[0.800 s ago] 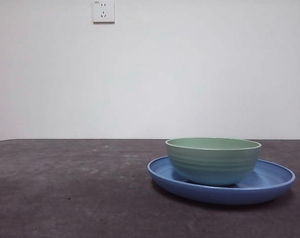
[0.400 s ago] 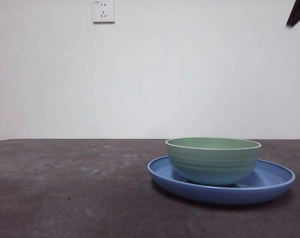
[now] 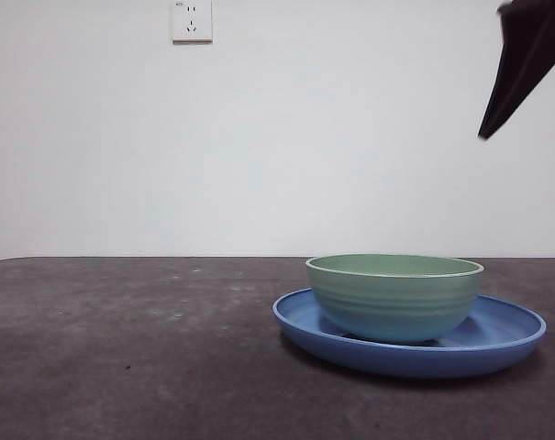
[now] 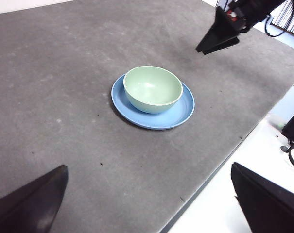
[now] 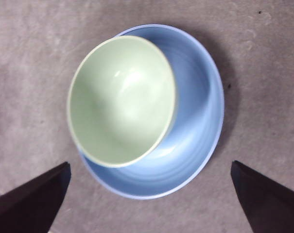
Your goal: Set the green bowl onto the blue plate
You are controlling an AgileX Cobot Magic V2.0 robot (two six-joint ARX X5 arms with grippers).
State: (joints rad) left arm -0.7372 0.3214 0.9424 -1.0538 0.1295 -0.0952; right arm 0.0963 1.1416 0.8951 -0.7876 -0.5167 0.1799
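Observation:
The green bowl (image 3: 394, 295) stands upright inside the blue plate (image 3: 511, 332), towards the plate's left side. Both show in the left wrist view, bowl (image 4: 152, 88) on plate (image 4: 183, 108), and in the right wrist view, bowl (image 5: 120, 99) on plate (image 5: 202, 104). My right gripper (image 5: 149, 201) is open and empty, high above the bowl and plate and looking down on them at a slant. It shows as a dark tip at the top right of the front view (image 3: 523, 64) and in the left wrist view (image 4: 218, 40). My left gripper (image 4: 147, 204) is open and empty, well back from the plate.
The dark grey table (image 3: 121, 348) carries only the plate and bowl. A white wall with a socket (image 3: 192, 20) stands behind it. In the left wrist view the table's edge (image 4: 219, 160) runs close to the plate, with pale floor beyond.
The right gripper has come down into the front view from the top right corner. The bowl and plate have not moved.

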